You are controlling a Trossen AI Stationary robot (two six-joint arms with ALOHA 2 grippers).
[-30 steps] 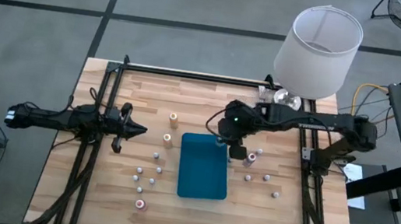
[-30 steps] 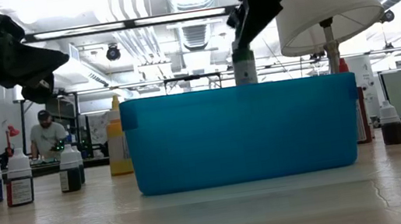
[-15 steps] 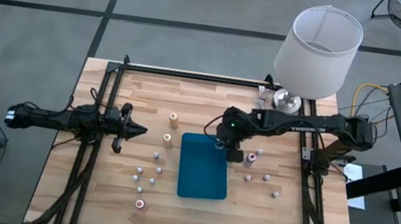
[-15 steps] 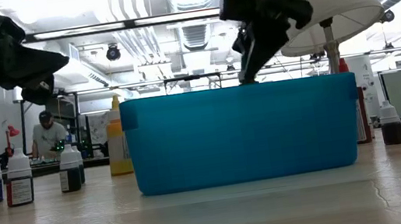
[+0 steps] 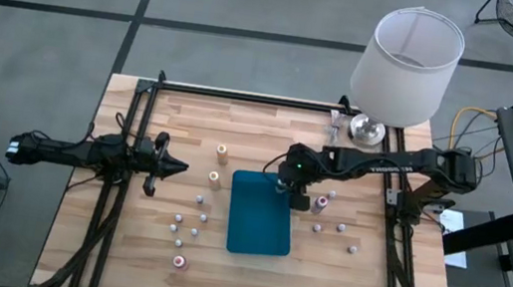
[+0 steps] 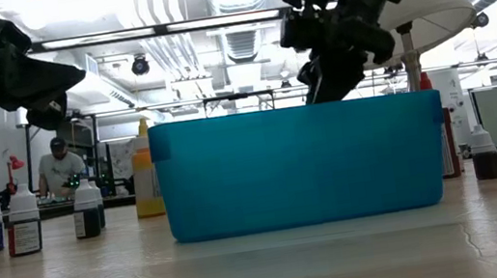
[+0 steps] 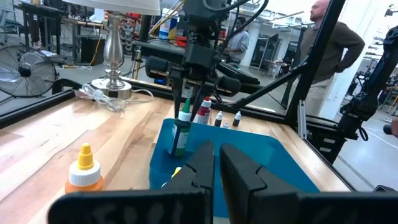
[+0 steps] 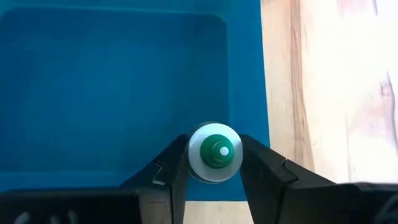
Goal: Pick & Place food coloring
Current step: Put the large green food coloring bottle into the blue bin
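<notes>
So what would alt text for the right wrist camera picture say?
Seen from directly above, the right gripper clamps a small green-tipped food coloring bottle by its white cap, inside the teal tray near a corner. Pale wooden table lies beside the tray.

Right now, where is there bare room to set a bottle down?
The teal tray floor is mostly bare away from the right end effector holding the green-topped bottle. Crowded: the small bottles left of the tray, and more right of it.
</notes>
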